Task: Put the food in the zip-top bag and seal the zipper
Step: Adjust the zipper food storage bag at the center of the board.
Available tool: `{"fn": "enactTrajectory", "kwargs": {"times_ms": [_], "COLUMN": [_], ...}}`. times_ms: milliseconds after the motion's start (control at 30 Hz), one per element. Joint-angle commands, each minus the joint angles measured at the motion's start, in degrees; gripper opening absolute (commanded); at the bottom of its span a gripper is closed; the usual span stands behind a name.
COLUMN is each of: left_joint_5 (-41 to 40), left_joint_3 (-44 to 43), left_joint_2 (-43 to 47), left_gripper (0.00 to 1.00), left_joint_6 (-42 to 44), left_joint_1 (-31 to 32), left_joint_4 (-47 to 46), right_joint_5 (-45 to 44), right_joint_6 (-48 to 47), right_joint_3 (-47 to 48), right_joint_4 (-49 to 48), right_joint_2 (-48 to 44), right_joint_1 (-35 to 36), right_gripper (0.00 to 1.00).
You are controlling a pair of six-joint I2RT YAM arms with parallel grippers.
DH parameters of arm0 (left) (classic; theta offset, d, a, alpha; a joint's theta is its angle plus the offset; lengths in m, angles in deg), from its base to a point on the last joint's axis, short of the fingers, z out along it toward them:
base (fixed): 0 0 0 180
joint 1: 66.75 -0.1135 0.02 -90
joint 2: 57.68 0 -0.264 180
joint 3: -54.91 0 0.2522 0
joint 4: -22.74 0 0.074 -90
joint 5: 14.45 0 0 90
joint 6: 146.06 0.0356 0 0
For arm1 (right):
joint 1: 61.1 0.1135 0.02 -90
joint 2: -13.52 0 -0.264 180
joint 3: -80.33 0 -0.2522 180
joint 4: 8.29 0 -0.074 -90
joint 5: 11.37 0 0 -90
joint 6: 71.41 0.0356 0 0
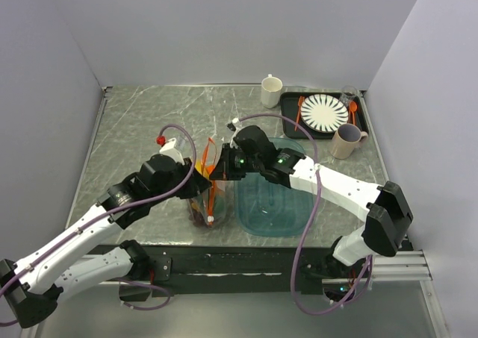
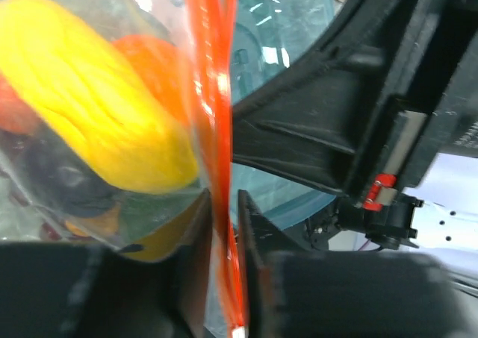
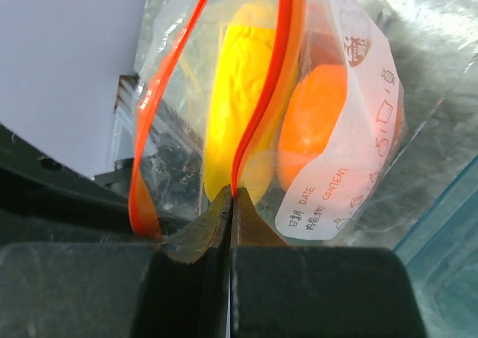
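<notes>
Orange-red over the grey marbled desk [image 1: 142,129], the zipper [image 1: 211,192] of the zip-top bag [image 1: 200,207] stands on edge between the left pincer [image 1: 200,183] and the right pincer [image 1: 221,171], beside a translucent teal tray [image 1: 272,204], probably so the mouth can be pressed shut. From the left wrist, the thin strip runs between matte black fingers [image 2: 187,278] standing slightly apart, though I cannot tell whether they bite it; the food [image 2: 97,107], glossy yellow and orange lumps, sits inside the crinkly clear film. From the right wrist, that pincer is pressed together on one strip while the other bows away, so the seal looks unfinished.
</notes>
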Motion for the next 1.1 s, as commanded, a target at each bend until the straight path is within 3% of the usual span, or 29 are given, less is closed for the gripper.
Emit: {"fn": "enactTrajectory", "kwargs": {"times_ms": [0, 200, 333, 667, 867, 1067], "left_joint_5": [2.76, 0.83, -0.75, -1.63, 1.97, 4.78], "left_joint_3": [-0.88, -1.76, -1.06, 6.31, 18.69, 23.28], "left_joint_2": [-1.31, 0.25, 4.47, 15.36, 22.49, 22.77], "left_gripper": [0.26, 0.48, 0.53, 0.54, 0.55, 0.55], "left_joint_6": [1.76, 0.54, -0.51, -6.13, -17.46, -20.55], "left_joint_1": [-0.08, -0.08, -0.08, -0.08, -0.08, -0.08], "left_joint_4": [-3.15, -2.0, -2.88, 0.29, -8.39, -13.77], "right_joint_5": [-3.97, -8.8, -10.47, -13.02, -16.35, -19.97], "right_joint_6": [-0.42, 2.39, 3.1, 4.59, 5.91, 6.0], "right_joint_3": [3.67, -0.37, -0.9, -1.25, -5.38, -9.51], "right_joint_4": [1.38, 0.77, 2.53, 4.81, 5.78, 7.89], "right_joint_2": [-0.02, -3.89, -3.98, -3.45, -5.64, -8.54], "right_joint_1": [-0.18, -0.27, -0.27, -0.27, -0.36, -0.71], "right_gripper": [0.0, 0.0, 0.0, 0.0, 0.0, 0.0]}}
